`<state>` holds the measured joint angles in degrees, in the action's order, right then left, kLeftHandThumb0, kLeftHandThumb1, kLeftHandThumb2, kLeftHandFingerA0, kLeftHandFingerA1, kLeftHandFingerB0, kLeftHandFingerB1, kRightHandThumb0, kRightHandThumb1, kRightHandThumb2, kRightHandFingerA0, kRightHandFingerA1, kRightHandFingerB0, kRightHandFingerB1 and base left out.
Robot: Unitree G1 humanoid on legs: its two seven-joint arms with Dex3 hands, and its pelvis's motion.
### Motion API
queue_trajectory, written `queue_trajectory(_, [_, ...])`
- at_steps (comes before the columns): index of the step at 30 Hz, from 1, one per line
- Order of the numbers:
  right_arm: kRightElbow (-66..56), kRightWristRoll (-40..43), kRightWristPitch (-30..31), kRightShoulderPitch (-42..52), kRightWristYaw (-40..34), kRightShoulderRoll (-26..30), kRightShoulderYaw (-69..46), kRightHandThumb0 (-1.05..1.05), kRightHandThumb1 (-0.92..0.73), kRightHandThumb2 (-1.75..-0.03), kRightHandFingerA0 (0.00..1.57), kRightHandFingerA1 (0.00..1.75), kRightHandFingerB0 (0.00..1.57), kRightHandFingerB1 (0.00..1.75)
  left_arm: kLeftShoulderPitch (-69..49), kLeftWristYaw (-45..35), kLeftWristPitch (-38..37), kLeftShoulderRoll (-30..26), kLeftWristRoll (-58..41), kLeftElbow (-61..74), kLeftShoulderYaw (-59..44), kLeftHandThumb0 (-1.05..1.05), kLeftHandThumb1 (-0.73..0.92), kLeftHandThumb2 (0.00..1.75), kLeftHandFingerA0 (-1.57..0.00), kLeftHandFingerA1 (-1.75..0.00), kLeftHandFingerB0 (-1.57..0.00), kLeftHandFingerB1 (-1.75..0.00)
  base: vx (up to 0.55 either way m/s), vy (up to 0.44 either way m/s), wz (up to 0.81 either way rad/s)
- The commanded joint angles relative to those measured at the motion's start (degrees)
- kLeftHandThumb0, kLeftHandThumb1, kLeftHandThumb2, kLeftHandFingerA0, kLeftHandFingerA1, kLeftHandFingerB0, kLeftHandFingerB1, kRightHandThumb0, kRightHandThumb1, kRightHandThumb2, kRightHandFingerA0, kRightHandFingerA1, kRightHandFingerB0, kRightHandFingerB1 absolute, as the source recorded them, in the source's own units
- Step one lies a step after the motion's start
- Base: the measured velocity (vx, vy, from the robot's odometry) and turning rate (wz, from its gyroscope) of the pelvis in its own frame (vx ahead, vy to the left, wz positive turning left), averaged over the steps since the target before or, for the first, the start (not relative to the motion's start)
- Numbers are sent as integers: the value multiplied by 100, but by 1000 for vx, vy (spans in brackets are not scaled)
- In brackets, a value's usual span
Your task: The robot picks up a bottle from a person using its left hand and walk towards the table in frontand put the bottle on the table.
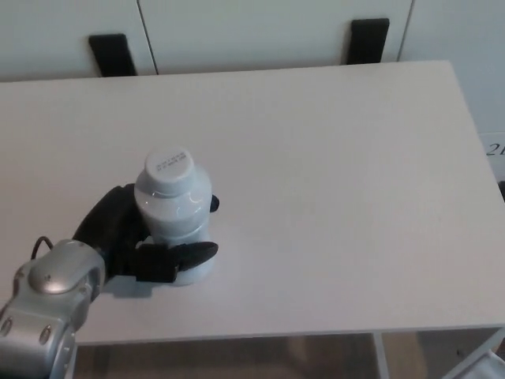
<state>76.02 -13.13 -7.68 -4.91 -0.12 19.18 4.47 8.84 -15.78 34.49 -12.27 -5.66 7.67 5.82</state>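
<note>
the white bottle (173, 213) stands upright between the left hand's (126, 241) fingers (185, 254), clamped on its lower body, seemingly resting on the tabletop (339, 174). handover and walk look done; only release is left.

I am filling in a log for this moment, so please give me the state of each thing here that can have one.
bottle: upright, cap on, base appears to rest on the table.
left hand: shut on the bottle, fingers around its lower body.
table: bears the bottle near its front left part.
right hand: not in view.
</note>
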Motion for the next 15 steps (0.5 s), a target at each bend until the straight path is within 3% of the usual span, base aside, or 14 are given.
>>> queue_trajectory(1, [-6, -31, 85, 81, 139, 118, 8, -45, -68, -61, 64, 46, 50, 39, -13, 39, 81, -66, 82, 6, -7, -19, 83, 74, -104, -138, -78, -94, 0, 0, 0])
queue_trajectory(4, [-6, -18, 100, 100, 171, 117, -7, -45, -67, -61, 64, 46, 50, 39, -11, 43, -47, -94, 169, 0, 59, -18, 83, 68, -105, -142, -76, -93, 0, 0, 0])
queue_trajectory(5, [-1, 3, 144, 95, 193, 115, -29, -45, -66, -60, 66, 47, 55, 40, 31, 78, -11, -69, 195, -11, 82, -18, 83, 74, -104, -138, -78, -95, 0, 0, 0])
queue_trajectory(10, [6, 1, 172, 40, 214, 107, -45, -46, -67, -61, 64, 46, 50, 39, 317, 147, 125, -41, 273, -161, 99, -18, 83, 67, -103, -145, -74, -94, 0, 0, 0])
queue_trajectory(15, [-11, 20, 158, 16, 211, 119, -71, -45, -67, -61, 67, 46, 54, 40, 617, 192, -56, -11, 335, -566, 106, -14, 82, 73, -105, -138, -78, -95, 0, 0, 0])
